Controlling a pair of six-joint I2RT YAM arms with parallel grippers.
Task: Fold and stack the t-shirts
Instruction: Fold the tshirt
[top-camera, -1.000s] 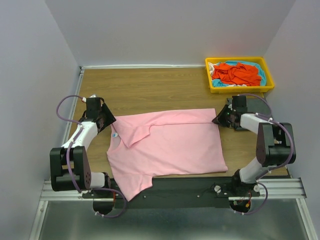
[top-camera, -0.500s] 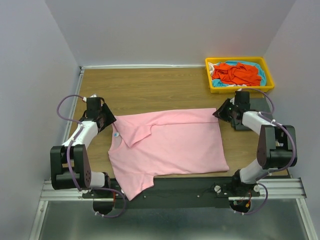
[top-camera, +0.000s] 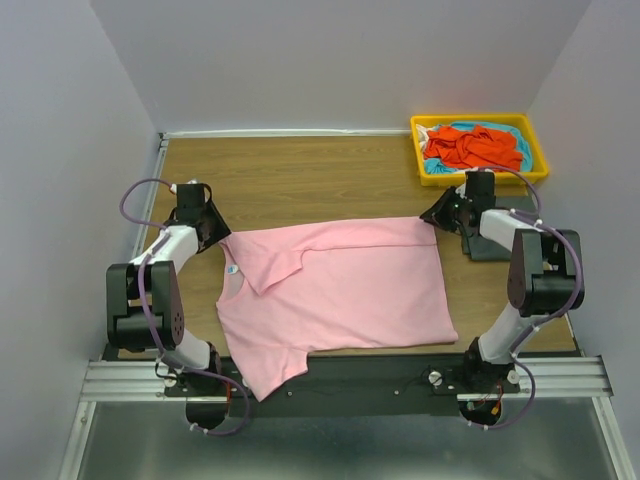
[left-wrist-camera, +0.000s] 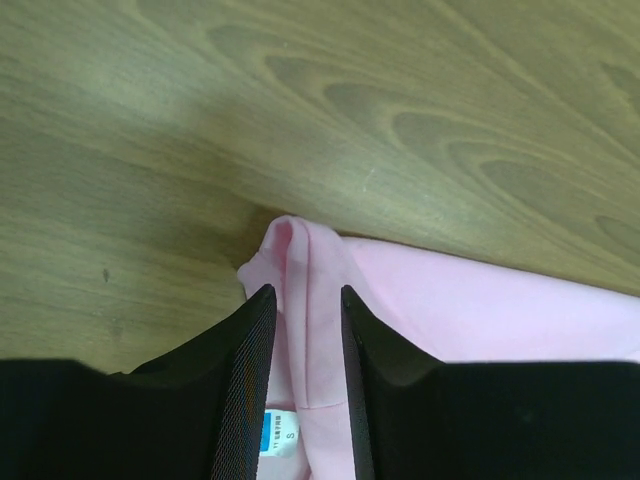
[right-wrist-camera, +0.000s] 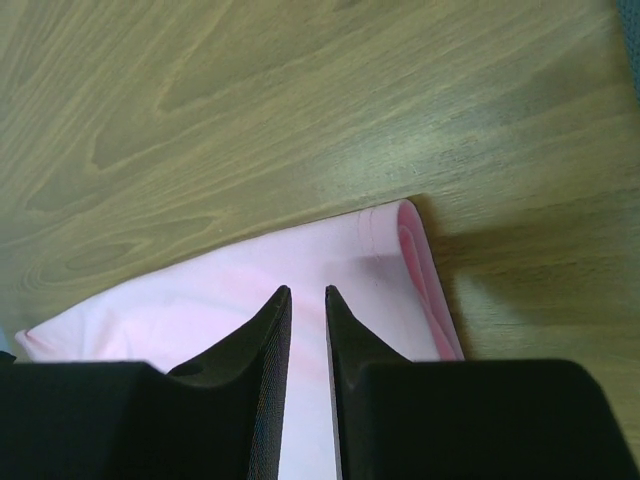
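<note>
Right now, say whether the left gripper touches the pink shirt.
Cannot tell: in the left wrist view the pink shirt runs between the fingers of the left gripper, contact unclear.

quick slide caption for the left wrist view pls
Left gripper straddling a raised fold at the corner of the pink t-shirt on the wooden table.

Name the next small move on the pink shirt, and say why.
Probably close the left gripper on the pink t-shirt: its far-left corner stands as a raised fold between the fingers, and the right gripper sits narrow over the far-right corner.
</note>
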